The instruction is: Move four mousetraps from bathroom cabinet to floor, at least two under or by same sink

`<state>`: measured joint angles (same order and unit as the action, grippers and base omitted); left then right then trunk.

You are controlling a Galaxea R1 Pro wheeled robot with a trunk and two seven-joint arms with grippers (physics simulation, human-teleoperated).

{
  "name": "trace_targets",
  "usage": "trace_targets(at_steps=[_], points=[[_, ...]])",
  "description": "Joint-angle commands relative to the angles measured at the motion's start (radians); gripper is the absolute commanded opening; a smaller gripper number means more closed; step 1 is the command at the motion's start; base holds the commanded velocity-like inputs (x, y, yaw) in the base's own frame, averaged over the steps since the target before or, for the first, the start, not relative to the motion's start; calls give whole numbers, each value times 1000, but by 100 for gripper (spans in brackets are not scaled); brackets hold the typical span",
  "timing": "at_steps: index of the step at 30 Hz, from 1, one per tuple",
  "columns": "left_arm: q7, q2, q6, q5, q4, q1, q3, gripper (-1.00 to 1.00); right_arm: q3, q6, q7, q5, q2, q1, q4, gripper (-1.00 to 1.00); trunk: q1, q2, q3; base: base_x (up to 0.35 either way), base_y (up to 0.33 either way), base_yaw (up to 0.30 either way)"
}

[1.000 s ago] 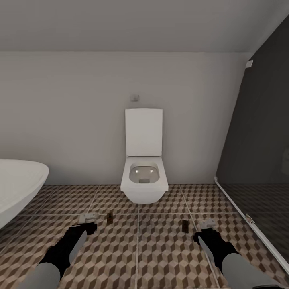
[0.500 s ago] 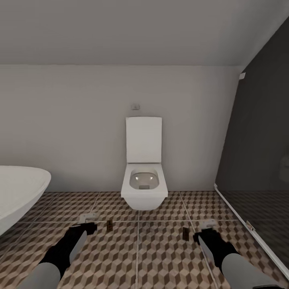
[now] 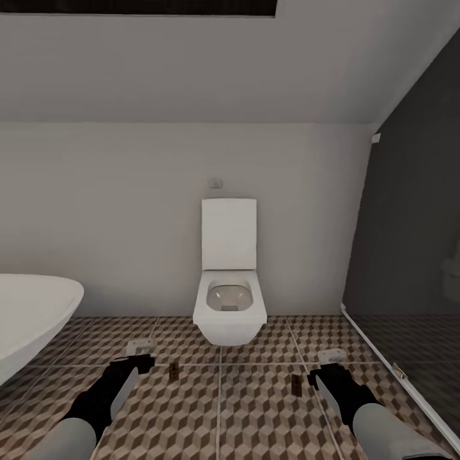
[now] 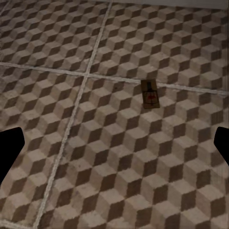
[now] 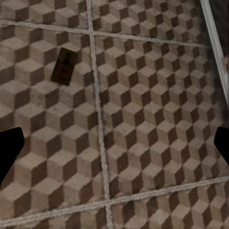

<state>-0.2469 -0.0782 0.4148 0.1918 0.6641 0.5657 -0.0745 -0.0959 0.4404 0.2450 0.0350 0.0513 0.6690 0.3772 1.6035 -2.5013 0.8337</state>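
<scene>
Two mousetraps down on the bathroom floor already — one near the left pincer, another near the right pincer, both before the toilet. Both pincers spread wide, empty. Remaining two unseen; sink placement seemingly pending.

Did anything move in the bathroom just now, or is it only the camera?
Mostly the camera: the head view tipped up, so the toilet and sink slid lower and a dark strip appeared along the top. The two mousetraps lie on the bathroom floor as before, and the left gripper and right gripper are open, holding nothing.
</scene>
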Motion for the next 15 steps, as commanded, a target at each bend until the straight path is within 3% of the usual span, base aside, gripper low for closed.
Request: trace_targets(at_steps=[1,7,15], points=[[-9,-2,4,11,2,0,-7,100,-7,9,2,3,1,0,2,100,-1,0,-3,0,0,0],[-9,-2,4,11,2,0,-8,100,-7,9,2,3,1,0,2,100,-3,1,-26,0,0,0],[-10,-2,4,11,2,0,-8,100,-7,9,2,4,0,0,2,100,-33,55,-51,0,0,0]])
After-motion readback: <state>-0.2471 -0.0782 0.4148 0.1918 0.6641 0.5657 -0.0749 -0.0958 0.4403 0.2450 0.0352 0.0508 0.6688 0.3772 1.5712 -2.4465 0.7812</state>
